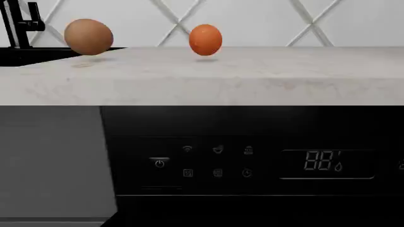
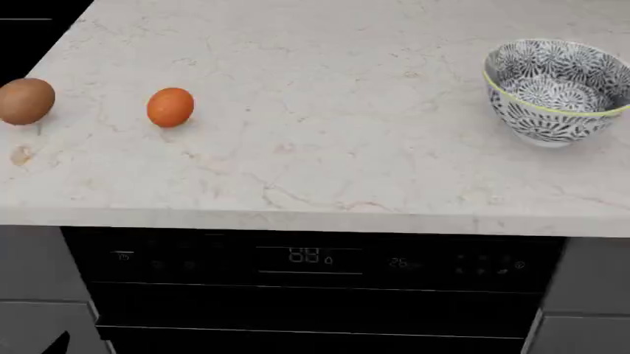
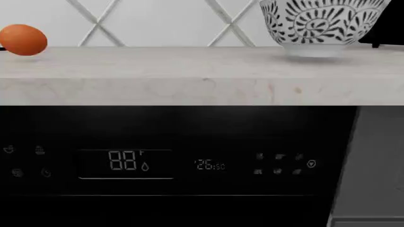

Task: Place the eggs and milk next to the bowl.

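The brown egg lies at the far left of the marble counter, and the orange egg lies a little to its right. Both also show in the left wrist view, the brown egg and the orange egg. The black-and-white floral bowl with a yellow rim stands at the far right of the counter. The right wrist view shows the bowl and the orange egg. The milk bottle is out of view. Neither gripper shows in any view; both wrist cameras sit at about counter height, facing the dishwasher front.
The marble counter ends in a front edge above a black dishwasher control panel. A dark sink and a black tap lie left of the brown egg. A small stain marks the counter's left part.
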`<state>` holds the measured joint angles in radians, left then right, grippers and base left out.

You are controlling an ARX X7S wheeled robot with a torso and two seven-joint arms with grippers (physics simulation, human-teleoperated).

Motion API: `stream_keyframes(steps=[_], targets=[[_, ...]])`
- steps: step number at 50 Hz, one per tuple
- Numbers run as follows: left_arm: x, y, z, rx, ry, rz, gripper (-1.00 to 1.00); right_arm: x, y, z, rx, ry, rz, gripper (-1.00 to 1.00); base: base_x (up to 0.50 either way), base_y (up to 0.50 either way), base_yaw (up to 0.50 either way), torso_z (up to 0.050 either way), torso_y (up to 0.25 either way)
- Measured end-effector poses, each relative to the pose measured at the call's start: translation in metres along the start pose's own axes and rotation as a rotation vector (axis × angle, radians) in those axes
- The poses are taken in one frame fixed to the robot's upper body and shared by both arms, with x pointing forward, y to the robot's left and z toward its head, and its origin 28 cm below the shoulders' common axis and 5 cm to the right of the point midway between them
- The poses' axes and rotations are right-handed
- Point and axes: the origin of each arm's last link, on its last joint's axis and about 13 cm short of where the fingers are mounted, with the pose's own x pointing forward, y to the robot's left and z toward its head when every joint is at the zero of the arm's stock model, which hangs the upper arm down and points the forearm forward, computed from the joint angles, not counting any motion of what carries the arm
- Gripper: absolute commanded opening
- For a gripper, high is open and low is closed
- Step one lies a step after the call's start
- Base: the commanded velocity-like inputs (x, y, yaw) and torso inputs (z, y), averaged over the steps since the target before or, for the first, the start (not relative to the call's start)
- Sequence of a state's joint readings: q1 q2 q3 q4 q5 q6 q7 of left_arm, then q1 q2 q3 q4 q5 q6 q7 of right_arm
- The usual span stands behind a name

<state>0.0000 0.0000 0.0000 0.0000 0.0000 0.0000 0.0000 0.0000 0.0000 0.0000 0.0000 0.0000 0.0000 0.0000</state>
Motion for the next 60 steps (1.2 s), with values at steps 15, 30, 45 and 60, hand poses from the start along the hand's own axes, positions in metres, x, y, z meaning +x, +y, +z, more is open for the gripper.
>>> stream_keyframes(steps=[15,30,45,60], targets=[[0.0,0.0,0.001,0.006,0.003,-0.001,1.0,0.0,0.002,0.001,0.001,-0.002,0.005,1.0,0.0,0.0,0.0,0.0,0.0],[-0.003,-0.001,0.003,0.018,0.001,0.002,1.0,0.001,0.005,0.006,0.003,-0.01,0.016,1.0,0.0,0.0,0.0,0.0,0.0],[-0.004,-0.001,0.005,0.008,0.0,0.006,1.0,-0.001,0.006,0.008,0.01,-0.018,0.016,1.0,0.0,0.0,0.0,0.02,0.0],[-0.005,-0.001,0.007,0.018,-0.001,0.022,1.0,-0.001,0.007,0.01,0.002,-0.012,0.02,1.0,0.0,0.0,0.0,0.05,0.0]])
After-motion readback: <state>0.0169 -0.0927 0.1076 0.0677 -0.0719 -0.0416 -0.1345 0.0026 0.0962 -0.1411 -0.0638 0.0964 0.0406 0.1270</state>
